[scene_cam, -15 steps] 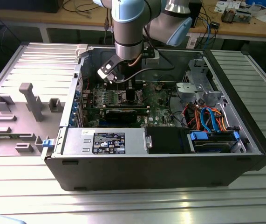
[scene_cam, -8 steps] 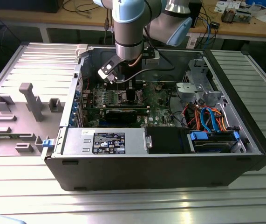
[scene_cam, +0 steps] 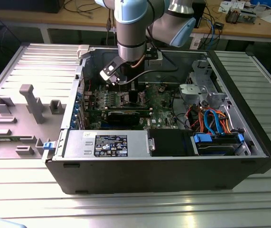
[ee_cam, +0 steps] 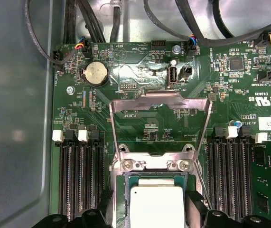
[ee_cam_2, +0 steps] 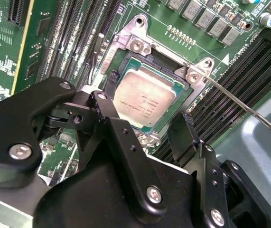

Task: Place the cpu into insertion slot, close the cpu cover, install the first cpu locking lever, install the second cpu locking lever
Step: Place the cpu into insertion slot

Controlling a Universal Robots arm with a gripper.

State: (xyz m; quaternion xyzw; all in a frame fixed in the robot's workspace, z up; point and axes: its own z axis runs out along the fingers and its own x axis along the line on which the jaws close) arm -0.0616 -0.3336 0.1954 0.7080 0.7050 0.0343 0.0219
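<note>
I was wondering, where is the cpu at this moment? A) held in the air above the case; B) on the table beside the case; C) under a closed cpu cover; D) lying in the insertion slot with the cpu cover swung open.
D: in the first wrist view the cpu lies flat in the insertion slot, and the cpu cover is swung back off it.

The cpu point(ee_cam_2: 144, 100) lies in the insertion slot point(ee_cam_2: 137, 62) between memory slots point(ee_cam_2: 71, 47).

The cpu point(ee_cam: 155, 206), partly beyond the first wrist view's edge
</note>
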